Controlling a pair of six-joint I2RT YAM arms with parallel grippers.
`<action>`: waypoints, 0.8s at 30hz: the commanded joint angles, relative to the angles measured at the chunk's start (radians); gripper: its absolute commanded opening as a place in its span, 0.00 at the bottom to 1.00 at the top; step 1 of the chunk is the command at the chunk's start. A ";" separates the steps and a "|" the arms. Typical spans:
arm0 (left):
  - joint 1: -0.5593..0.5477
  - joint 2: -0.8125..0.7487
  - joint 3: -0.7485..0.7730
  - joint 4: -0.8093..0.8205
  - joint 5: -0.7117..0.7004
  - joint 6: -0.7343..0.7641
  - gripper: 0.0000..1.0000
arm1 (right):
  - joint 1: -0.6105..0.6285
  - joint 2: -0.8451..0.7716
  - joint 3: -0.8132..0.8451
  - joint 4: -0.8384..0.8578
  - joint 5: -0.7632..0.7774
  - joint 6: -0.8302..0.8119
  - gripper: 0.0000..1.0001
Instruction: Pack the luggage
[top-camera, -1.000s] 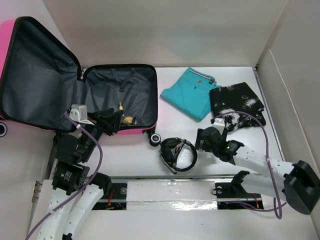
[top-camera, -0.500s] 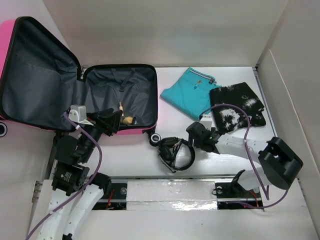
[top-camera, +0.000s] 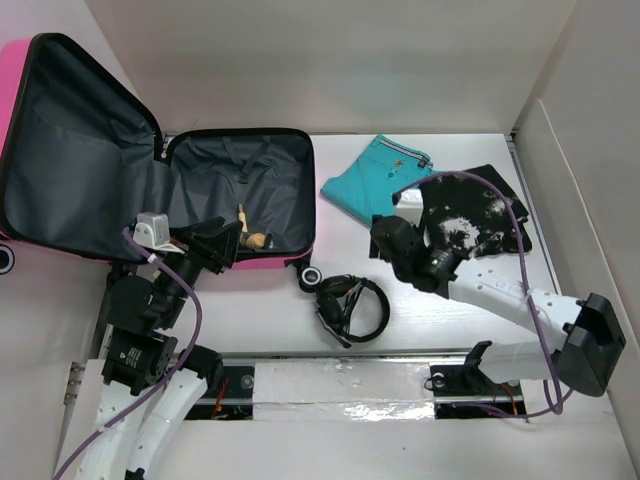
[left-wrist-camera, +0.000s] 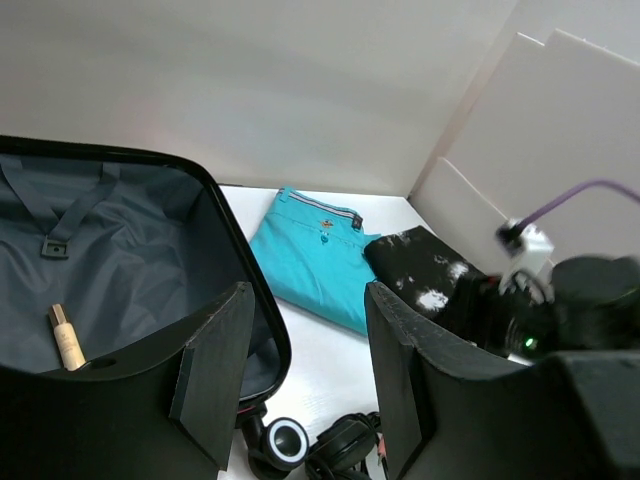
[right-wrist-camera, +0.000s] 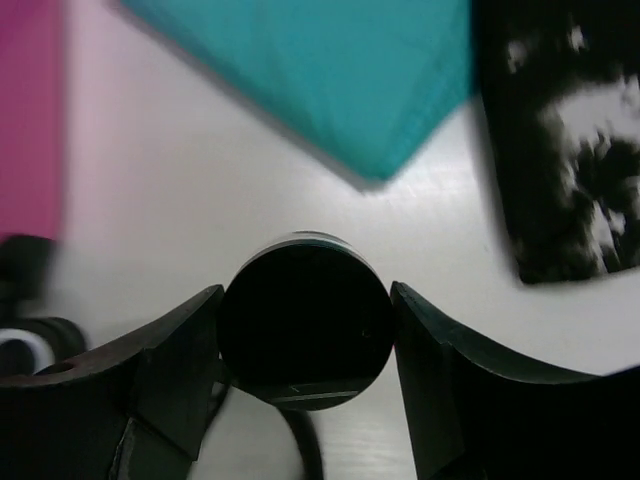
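Top view. You see the luggage (top-camera: 275, 175) at 10 o'clock, unzipped. Its lid leans back against the left wall and its tray lies flat on the table (top-camera: 250, 315), which probably keeps the grey lining open for loading from above. A small tan bottle (top-camera: 256, 239) already lies inside, by the near rim.

The left gripper (left-wrist-camera: 308, 335) hangs at that near rim, at about 8 o'clock. Its jaws stand partly apart with nothing between them, so it seems to be waiting there.

The right gripper (right-wrist-camera: 305, 292) is just right of centre, over the tip of the teal garment (top-camera: 375, 185). A round black object (right-wrist-camera: 303, 335) fills the gap between its jaws. You can tell from the blurred wrist view that it is clamped, not only framed.

The black-and-white garment (top-camera: 478, 215) lies at 2 o'clock, touching the teal one. Both are folded flat, probably to fit the tray. The headphones (top-camera: 352, 308) rest at 6 o'clock, beside a luggage wheel.

The table is plain white, and white panels (top-camera: 350, 60) close in the back and both sides.
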 joint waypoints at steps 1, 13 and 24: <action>-0.004 -0.009 0.007 0.039 -0.001 0.010 0.45 | 0.031 0.015 0.119 0.204 -0.036 -0.188 0.65; -0.004 -0.003 0.003 0.039 -0.013 0.012 0.45 | 0.060 0.763 0.852 0.433 -0.518 -0.380 0.70; -0.004 0.015 0.004 0.036 -0.013 0.012 0.45 | 0.069 1.111 1.281 0.279 -0.609 -0.399 1.00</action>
